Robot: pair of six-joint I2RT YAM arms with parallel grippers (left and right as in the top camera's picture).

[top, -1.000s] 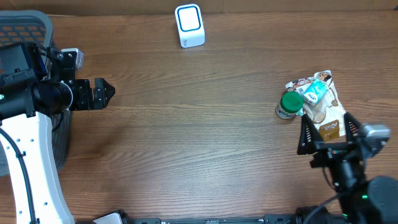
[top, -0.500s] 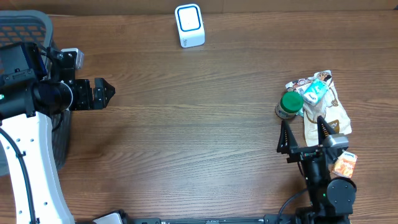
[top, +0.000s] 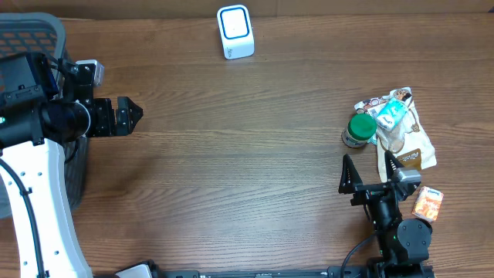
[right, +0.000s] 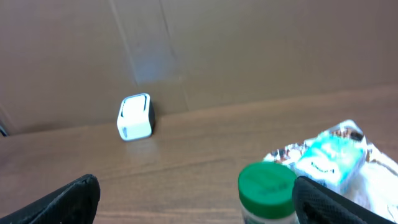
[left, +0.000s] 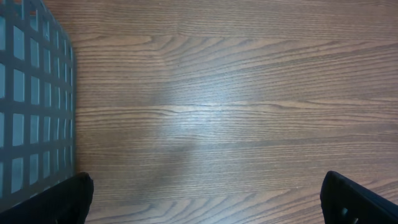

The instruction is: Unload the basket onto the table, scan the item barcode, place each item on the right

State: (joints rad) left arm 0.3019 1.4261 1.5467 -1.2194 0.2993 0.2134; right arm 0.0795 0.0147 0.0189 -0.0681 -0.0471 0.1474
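The white barcode scanner (top: pixel 235 32) with a blue-rimmed face stands at the far edge of the table; the right wrist view shows the scanner (right: pixel 135 117) against the cardboard wall. A green-lidded jar (top: pixel 360 128) stands beside a pile of snack packets (top: pixel 401 127), with a teal packet (right: pixel 329 158) on top. My right gripper (top: pixel 367 164) is open just in front of the jar (right: pixel 267 190), holding nothing. My left gripper (top: pixel 133 116) is open over bare wood at the left, far from the items. No barcode shows.
A grey mesh basket (top: pixel 31 35) stands at the table's left edge and fills the left of the left wrist view (left: pixel 31 106). A small orange packet (top: pixel 427 205) lies by the right arm's base.
The right arm has swung left, bringing its open gripper from over the packet pile to just in front of the jar and uncovering the orange packet. The left arm has not moved.
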